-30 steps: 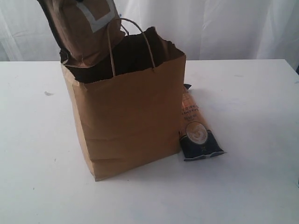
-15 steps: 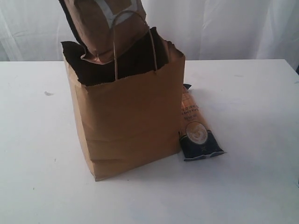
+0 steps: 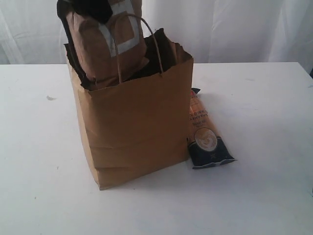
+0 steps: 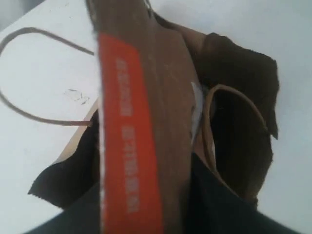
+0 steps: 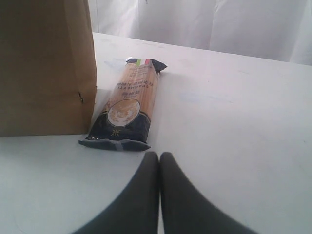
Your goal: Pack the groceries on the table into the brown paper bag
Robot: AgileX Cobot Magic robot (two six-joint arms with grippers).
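With the left claw (image 3: 90, 9) we are gripping the pouch (image 3: 105, 46) by its top, jaws closed onto it, and its lower end is dipping into the mouth of the bag (image 3: 137, 127) at the bag's left side, behind the front handle (image 3: 154, 44). The bag is standing on the table (image 3: 264, 147), well in from the right edge. The packet (image 3: 205, 134) is lying flat just beside the bag's right wall, pointing toward the far edge. The right claw (image 5: 159, 168) is hovering low over the table near the packet's dark end, fingers pressed together and holding nothing, so nothing is bracing the bag. We are judging the main risk to be the pouch snagging. It is sitting close to the left rim and the handle loop, and a corner catching either one could be folding the paper inward or dragging the light bag toward the left edge, even tipping it. Letting go too high could be dropping the pouch hard onto whatever is inside, which we cannot see. A shoved bag could also be nudging the packet.
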